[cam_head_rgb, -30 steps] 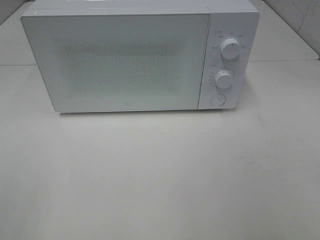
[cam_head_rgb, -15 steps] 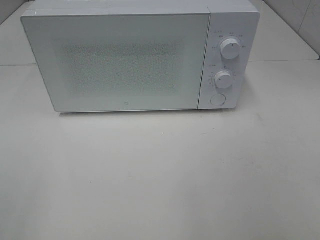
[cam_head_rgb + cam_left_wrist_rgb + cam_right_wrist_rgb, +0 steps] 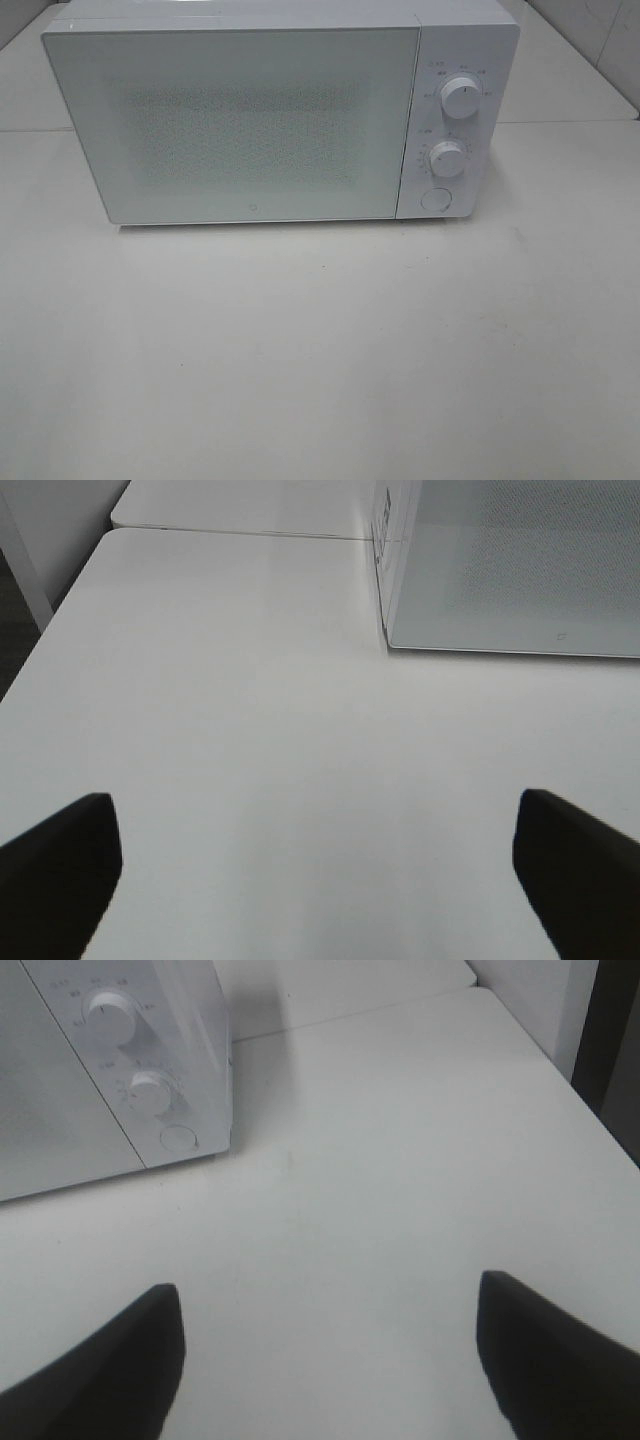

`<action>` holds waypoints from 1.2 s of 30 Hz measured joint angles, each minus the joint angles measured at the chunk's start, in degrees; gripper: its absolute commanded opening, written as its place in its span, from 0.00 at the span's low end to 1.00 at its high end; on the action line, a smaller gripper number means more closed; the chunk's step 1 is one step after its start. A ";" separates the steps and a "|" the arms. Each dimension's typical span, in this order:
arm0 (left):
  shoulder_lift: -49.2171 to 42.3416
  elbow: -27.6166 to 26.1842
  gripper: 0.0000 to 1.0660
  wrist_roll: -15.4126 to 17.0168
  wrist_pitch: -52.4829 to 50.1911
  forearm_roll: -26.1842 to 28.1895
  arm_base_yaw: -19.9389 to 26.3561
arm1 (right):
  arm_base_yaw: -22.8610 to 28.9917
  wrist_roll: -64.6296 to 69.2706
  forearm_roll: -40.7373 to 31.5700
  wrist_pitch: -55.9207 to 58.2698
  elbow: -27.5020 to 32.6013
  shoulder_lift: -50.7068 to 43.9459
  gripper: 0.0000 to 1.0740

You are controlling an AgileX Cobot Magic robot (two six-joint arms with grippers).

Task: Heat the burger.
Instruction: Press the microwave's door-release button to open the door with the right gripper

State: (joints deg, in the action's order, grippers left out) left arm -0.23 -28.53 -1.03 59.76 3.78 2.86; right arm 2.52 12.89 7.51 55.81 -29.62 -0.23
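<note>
Closed white box-shaped microwave on the white tabletop; the burger shows in no view.

The left hand and the right hand hover with fingers apart, both empty. The burger is perhaps behind the door, so its direction and long axis I cannot tell. The next move probably calls for opening that door or turning a round white knob.

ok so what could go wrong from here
1. The microwave door is shut and no burger shows in any view, so whether it is inside cannot be told; the oven might run empty.
2. The upper knob and lower knob sit close together above the round button; the open right gripper could turn the wrong one.
</note>
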 measured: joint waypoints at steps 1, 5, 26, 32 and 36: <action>0.00 0.00 0.95 0.00 0.00 0.00 0.00 | 0.00 -0.40 0.00 -1.03 -0.29 0.00 0.71; 0.00 0.00 0.95 0.00 0.00 0.00 0.00 | 0.00 -0.97 0.17 -5.39 -0.46 2.75 0.71; 0.00 0.00 0.95 0.00 0.00 0.00 0.00 | 0.00 -1.03 0.34 -32.95 -0.46 29.85 0.71; 0.00 0.00 0.95 0.00 0.00 0.00 0.00 | 0.00 -1.03 0.34 -44.46 -0.46 41.14 0.69; 0.00 0.00 0.95 0.00 0.00 0.00 0.00 | 0.00 -1.03 0.34 -48.99 -0.46 45.66 0.64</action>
State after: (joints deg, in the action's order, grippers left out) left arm -0.23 -28.53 -1.03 59.76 3.78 2.86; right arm 2.52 11.86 7.85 6.82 -30.08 45.44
